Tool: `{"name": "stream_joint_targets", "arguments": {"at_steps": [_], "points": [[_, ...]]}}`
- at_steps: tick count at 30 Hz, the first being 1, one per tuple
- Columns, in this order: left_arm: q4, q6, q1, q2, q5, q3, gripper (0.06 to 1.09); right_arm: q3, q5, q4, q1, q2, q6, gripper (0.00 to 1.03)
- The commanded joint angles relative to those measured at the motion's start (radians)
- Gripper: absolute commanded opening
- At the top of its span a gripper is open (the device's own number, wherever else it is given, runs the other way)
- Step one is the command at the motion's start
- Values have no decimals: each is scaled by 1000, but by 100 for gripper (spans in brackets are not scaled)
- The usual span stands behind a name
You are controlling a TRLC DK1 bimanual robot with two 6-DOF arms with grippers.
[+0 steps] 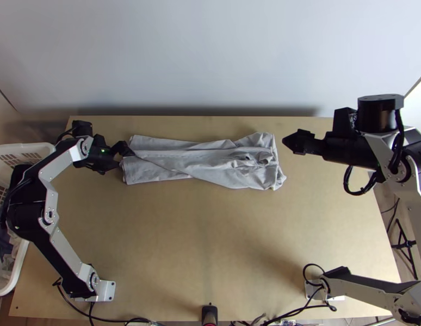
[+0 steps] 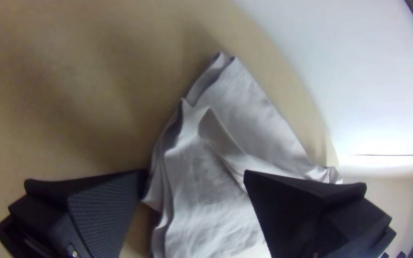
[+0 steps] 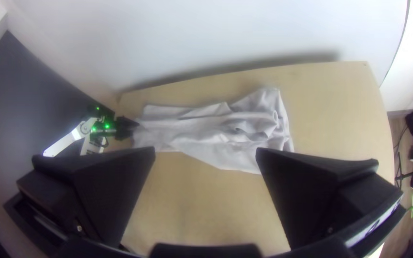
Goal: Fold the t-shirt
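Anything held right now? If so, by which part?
Nothing is held: left gripper open at one end of the light grey cloth t-shirt, right gripper open beyond its other end.

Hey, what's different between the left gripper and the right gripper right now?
Position: the left gripper is at the left end of the t-shirt, while the right gripper is out past the shirt's right end, off the cloth.
Pose: in the top view, the left gripper points rightward and the right gripper points leftward.
Shared: both are open, with wide, flat black fingers.
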Motion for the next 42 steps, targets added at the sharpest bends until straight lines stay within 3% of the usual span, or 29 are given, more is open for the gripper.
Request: {"name": "stream_joint_targets", "arguments": {"at_steps": [1, 2, 3, 4, 5, 20, 31, 37, 42], "points": [[-1, -13, -24, 43, -1, 26, 103, -13, -2, -19, -8, -14, 0, 98], [-2, -11, -27, 43, -1, 24, 94, -15, -2, -19, -10, -14, 0, 98], [-1, -13, -30, 45, 1, 23, 76, -16, -2, -19, -12, -14, 0, 98], [-1, -23, -30, 51, 4, 26, 48, -16, -2, -21, -10, -14, -2, 98], [-1, -28, -30, 57, 16, 32, 10, -16, -2, -21, -10, -14, -2, 98], [-53, -56, 53, -36, 110, -32, 10, -2, -9, -22, -22, -25, -2, 98], [-149, 159, 219, -188, 128, -238, 10, -21, -9, -15, -22, -8, -9, 98], [-264, 282, 337, -236, 136, -244, 10, -42, -9, -10, -22, -7, -11, 98], [-332, 319, 360, -239, 134, -200, 10, -58, -8, 1, -24, -7, -13, 98]]}}
